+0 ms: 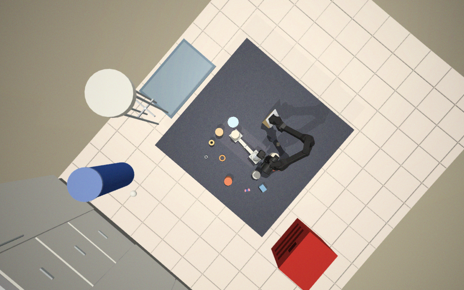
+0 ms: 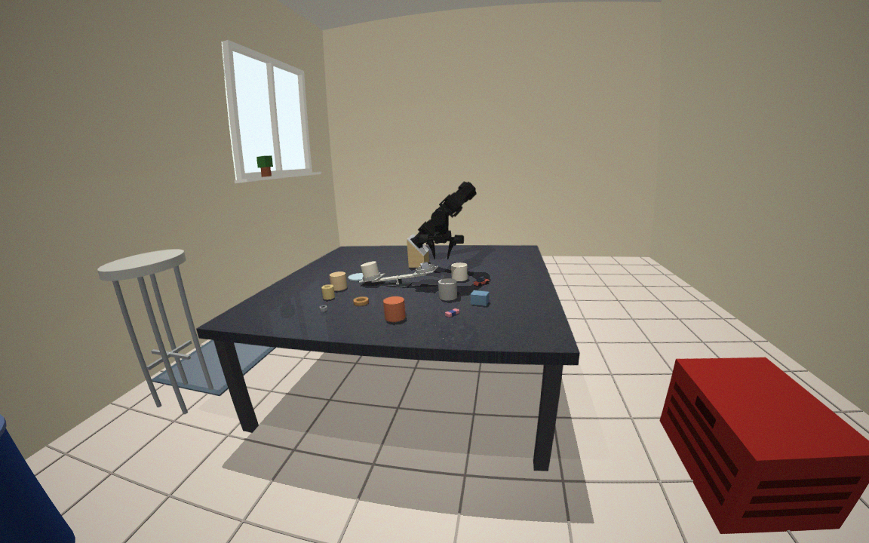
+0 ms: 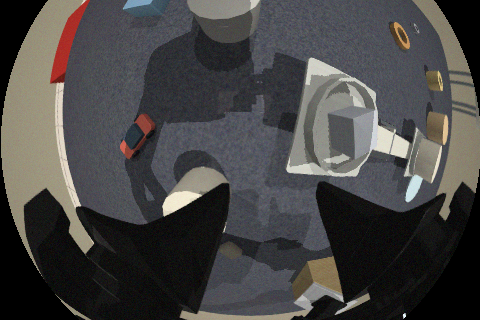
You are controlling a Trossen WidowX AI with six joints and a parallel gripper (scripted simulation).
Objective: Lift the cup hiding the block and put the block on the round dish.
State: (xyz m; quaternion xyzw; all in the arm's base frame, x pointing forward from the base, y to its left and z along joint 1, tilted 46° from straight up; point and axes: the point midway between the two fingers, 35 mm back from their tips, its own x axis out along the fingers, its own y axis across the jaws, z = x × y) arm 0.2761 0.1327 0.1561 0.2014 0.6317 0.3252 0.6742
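A dark table (image 2: 383,337) is standing in a tiled room, with a black robot arm mounted near its far edge. The arm is bending down so that its gripper (image 3: 270,220) is hovering above the table, beside one end of a small pale balance (image 2: 394,277). The jaws are standing partly open and are holding nothing. In the wrist view, a grey block (image 3: 348,130) is sitting uncovered on the square pad at the near end of the balance. A cream cup (image 3: 190,194) is standing on the table just beside the gripper, partly hidden behind one black finger, off the balance. The second cup (image 1: 235,135) is sitting on the far end of the balance. Just beyond that end, a pale blue round dish (image 1: 232,122) is lying on the table with nothing on it. Around the balance, other small things are lying apart from one another: a grey cylinder (image 3: 224,7), an orange cylinder (image 2: 394,308), a tan cylinder (image 2: 338,280), a blue cube (image 2: 479,297) and a small red toy car (image 3: 136,135).
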